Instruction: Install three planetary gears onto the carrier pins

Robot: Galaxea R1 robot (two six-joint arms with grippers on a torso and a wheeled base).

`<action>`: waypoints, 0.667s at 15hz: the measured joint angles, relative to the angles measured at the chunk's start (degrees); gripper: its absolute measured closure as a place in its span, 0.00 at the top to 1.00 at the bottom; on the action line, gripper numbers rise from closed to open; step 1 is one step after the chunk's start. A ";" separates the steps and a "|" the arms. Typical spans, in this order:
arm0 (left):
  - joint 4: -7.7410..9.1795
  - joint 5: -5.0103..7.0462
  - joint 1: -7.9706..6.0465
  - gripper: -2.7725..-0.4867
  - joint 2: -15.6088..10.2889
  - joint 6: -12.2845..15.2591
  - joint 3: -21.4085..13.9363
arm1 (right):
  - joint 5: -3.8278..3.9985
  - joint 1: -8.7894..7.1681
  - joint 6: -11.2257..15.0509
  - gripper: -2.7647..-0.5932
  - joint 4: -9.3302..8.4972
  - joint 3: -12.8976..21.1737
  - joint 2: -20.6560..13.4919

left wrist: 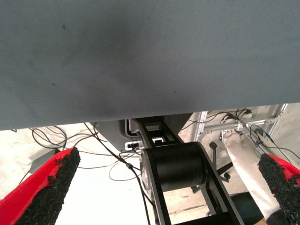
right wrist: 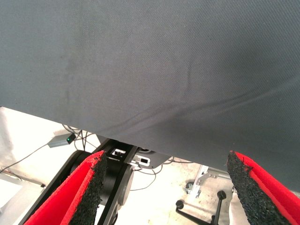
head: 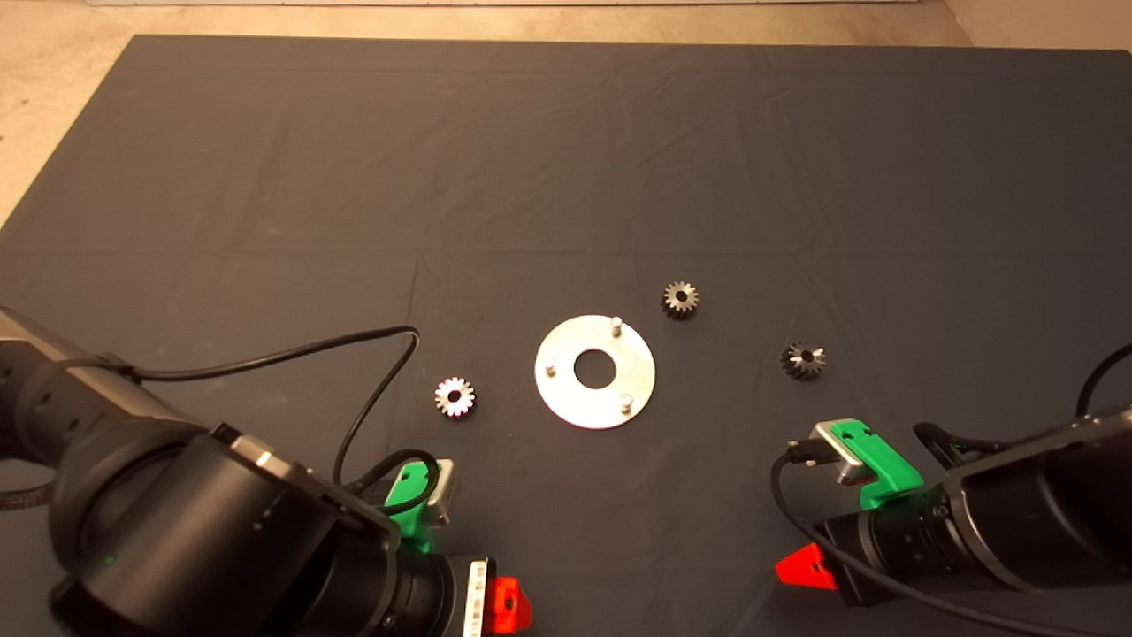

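Both jaws gape, parked low; carrier pins (head: pixel 616 324) upright, planetary gears (head: pixel 455 397) flat.

Dark mat (head: pixel 566 159) spread over table, creased in places. Pale beige floor (head: pixel 62 106) seen past mat's far and left edges. Under table edge, light floor (left wrist: pixel 108 197) strewn with black cables (left wrist: pixel 93 140); chair castors (right wrist: pixel 199 197) seen beyond mat.
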State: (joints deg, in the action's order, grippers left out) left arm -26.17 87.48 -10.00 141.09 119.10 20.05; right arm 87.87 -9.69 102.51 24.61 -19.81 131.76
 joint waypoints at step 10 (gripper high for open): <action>0.00 0.00 0.00 1.00 0.09 0.00 0.00 | -0.02 0.00 -0.40 0.60 0.00 0.00 -0.11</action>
State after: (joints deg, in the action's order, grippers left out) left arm -26.18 87.48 -10.00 141.18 119.10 20.05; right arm 87.85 -9.69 102.11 24.61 -19.81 131.65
